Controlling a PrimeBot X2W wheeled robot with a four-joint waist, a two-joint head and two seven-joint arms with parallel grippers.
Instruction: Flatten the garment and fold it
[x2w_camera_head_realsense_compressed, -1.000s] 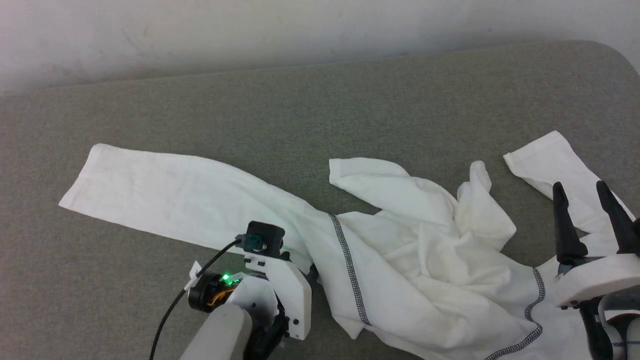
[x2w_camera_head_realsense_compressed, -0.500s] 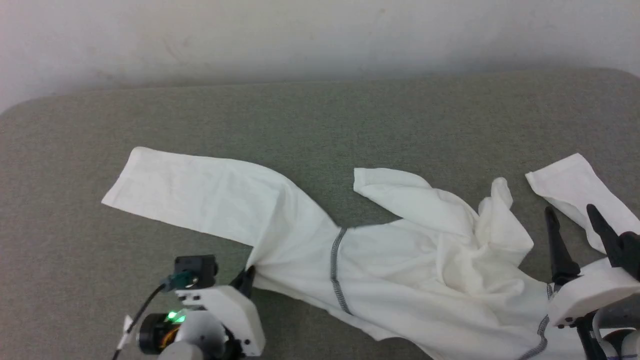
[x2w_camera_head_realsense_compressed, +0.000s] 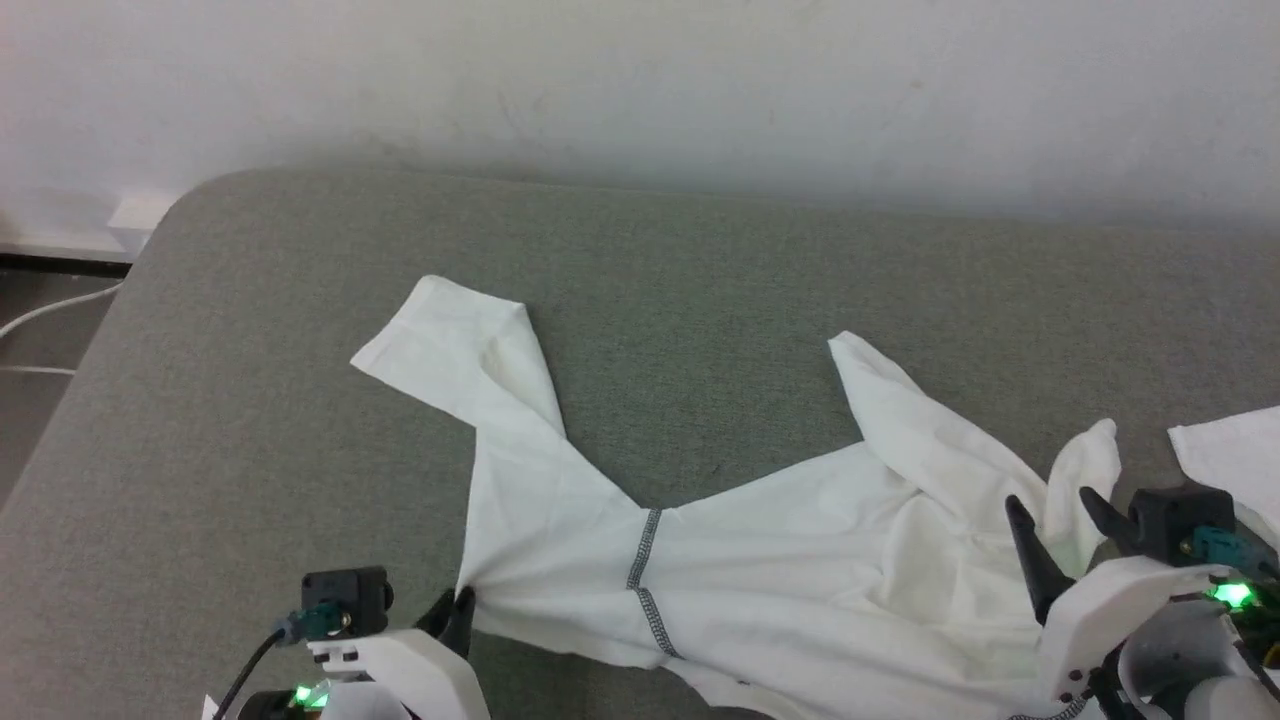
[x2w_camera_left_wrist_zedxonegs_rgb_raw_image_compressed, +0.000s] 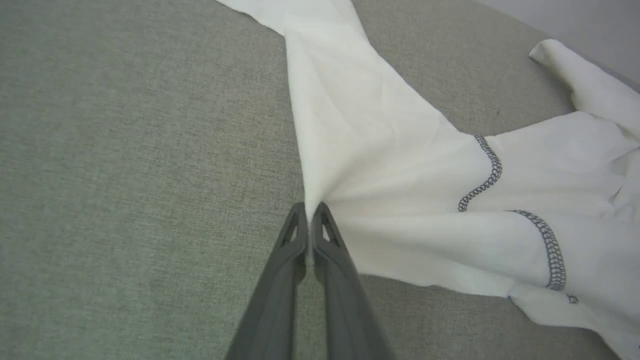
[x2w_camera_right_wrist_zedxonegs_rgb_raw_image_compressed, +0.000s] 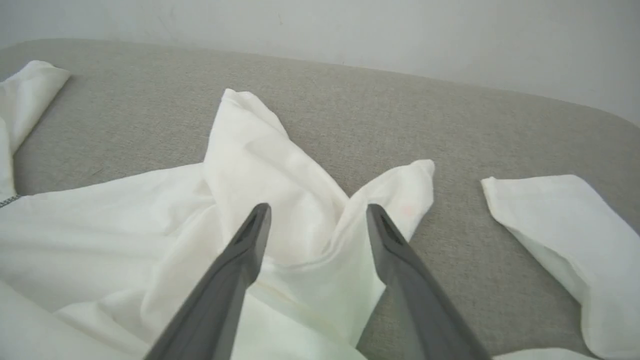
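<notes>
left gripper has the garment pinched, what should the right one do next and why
Probably lower the open right gripper and close on the garment bunched under its fingers. The left gripper is shut on its edge; the right side lies crumpled, so pulling apart could flatten it.

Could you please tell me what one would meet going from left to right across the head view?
White cable → left gripper, shut on an edge of the garment → grey zigzag seam → right gripper, open → loose sleeve end at the right edge.
</notes>
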